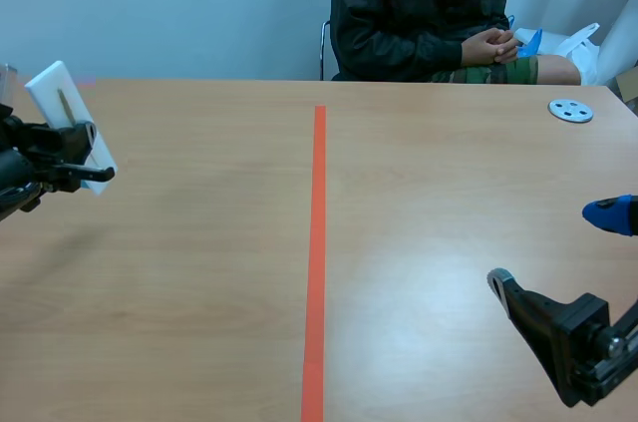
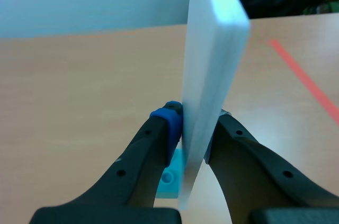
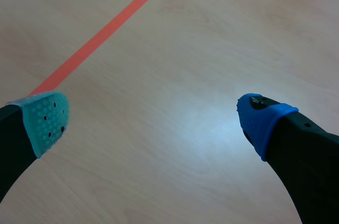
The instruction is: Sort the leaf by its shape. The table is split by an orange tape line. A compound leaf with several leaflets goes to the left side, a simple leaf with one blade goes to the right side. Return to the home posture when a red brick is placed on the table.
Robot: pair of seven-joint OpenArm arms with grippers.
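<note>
White card: clamped edge-on between the two fingers of the left gripper, clear of the table, on the left side of the orange tape line and well apart from it. Tilted in the scene view, with most of the card length projecting above the fingers. Faint grey streak on the broad face; leaf shape not determinable.

Left wrist view: card standing up between the fingers of the left gripper, blue pad pressed against one face, the other finger against the opposite face. Small turquoise part below the card, between the fingers; identity not determinable. Tape line off to one side, ahead.

Right gripper: low over the right half of the table, fingers spread wide, nothing held. Right wrist view: gripper with teal dotted pad and blue pad far apart, bare wood between them, tape line ahead.

Round grey disc with holes: flat on the far right part of the table.

Person: seated across the table, dark jacket, hands clasped, off the tabletop.
</note>
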